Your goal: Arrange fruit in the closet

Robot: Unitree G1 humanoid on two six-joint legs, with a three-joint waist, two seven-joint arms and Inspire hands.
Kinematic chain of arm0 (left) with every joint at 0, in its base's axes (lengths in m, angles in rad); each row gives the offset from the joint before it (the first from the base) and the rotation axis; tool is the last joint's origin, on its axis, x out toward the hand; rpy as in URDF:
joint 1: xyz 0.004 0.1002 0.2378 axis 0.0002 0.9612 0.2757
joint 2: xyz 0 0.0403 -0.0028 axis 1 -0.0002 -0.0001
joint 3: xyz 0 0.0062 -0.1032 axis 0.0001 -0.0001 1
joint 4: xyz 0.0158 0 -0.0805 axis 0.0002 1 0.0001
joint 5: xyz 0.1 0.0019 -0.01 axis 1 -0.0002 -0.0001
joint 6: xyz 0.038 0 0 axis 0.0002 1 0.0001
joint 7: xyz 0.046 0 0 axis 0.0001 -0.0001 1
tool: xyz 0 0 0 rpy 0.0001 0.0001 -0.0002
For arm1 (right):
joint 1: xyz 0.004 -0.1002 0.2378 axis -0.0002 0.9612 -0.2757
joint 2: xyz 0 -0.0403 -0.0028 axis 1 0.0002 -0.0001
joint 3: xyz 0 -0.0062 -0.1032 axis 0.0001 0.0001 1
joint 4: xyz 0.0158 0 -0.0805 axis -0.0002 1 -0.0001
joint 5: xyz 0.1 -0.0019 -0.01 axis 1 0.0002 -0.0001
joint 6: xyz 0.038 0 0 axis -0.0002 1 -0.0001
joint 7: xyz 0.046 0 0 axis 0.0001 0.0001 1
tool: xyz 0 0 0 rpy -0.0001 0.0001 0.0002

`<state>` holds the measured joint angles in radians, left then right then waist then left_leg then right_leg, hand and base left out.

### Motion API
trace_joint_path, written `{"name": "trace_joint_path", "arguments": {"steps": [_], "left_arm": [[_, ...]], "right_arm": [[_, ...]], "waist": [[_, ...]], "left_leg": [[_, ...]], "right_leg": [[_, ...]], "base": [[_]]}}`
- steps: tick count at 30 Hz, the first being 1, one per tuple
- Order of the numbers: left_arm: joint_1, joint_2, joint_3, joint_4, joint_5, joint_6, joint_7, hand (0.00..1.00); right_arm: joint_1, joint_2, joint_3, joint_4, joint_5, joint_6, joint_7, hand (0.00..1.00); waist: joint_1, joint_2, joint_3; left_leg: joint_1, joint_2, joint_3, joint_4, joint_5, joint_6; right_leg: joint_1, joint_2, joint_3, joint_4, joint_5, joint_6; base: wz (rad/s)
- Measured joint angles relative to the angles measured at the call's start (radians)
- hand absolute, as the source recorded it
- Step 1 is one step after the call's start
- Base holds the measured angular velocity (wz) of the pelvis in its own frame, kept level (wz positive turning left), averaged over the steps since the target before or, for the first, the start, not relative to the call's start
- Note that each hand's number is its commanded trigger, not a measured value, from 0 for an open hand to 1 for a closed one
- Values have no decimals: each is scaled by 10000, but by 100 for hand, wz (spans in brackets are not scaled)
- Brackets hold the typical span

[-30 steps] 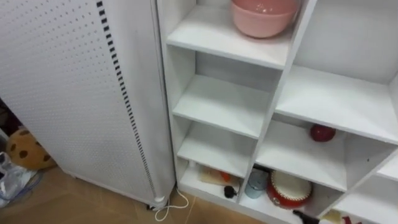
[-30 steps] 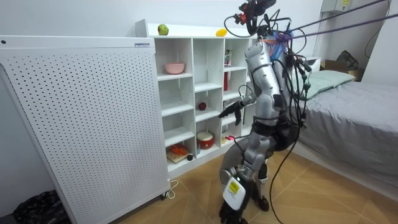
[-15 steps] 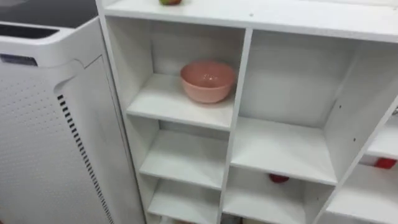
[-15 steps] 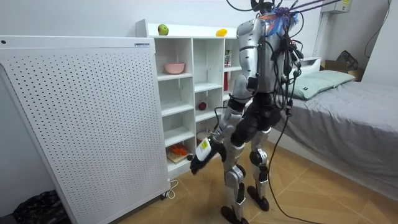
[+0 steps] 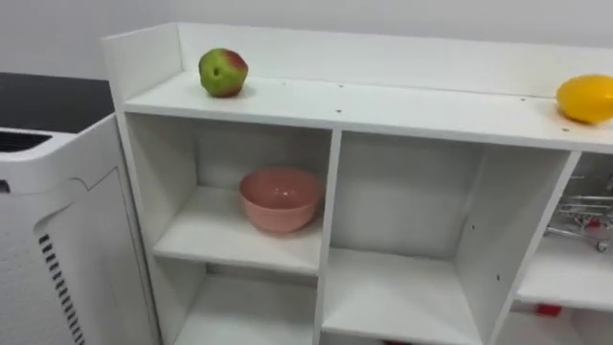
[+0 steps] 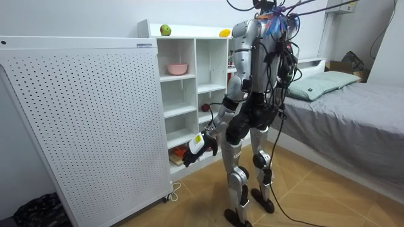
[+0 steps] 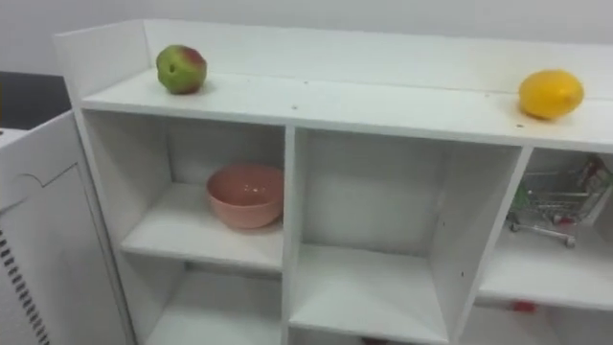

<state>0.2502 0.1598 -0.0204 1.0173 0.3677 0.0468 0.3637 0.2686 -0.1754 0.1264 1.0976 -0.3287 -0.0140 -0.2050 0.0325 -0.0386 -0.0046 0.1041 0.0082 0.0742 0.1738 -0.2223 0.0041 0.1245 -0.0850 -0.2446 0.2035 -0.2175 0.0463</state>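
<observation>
We stand before the white shelved closet [image 5: 402,103]. A round pink bowl [image 5: 281,198] sits in its upper left compartment. Our left hand [image 6: 201,146] hangs low; it is open. The green-red apple [image 5: 223,73] and the round yellow fruit [image 5: 586,98] lie on top, well apart. A clumsy reach could roll them off the open front.

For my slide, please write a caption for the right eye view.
Apple and yellow fruit on top of a white shelf unit, pink bowl in a compartment below.

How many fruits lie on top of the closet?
2: an apple at the left end, a yellow fruit at the right. More may be hidden lower down.
</observation>
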Motion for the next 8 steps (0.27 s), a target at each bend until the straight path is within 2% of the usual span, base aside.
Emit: {"name": "trace_joint_path", "arguments": {"steps": [3, 8], "left_arm": [[110, -249, 218, 273, 134, 275, -133, 0], [176, -298, 592, 267, 654, 375, -751, 0]], "right_arm": [[62, 133, -246, 285, 237, 327, 331, 0], [-88, 290, -749, 804, 686, 598, 578, 0]], "waist": [[-44, 43, 9], [-91, 89, 9]], "left_leg": [[182, 6, 57, -37, -2, -2], [369, 13, 80, -37, -4, -5]], "right_leg": [[36, 11, 104, 24, 2, -3], [153, 32, 284, 9, 0, -12]], "base": [[-11], [-5]]}}
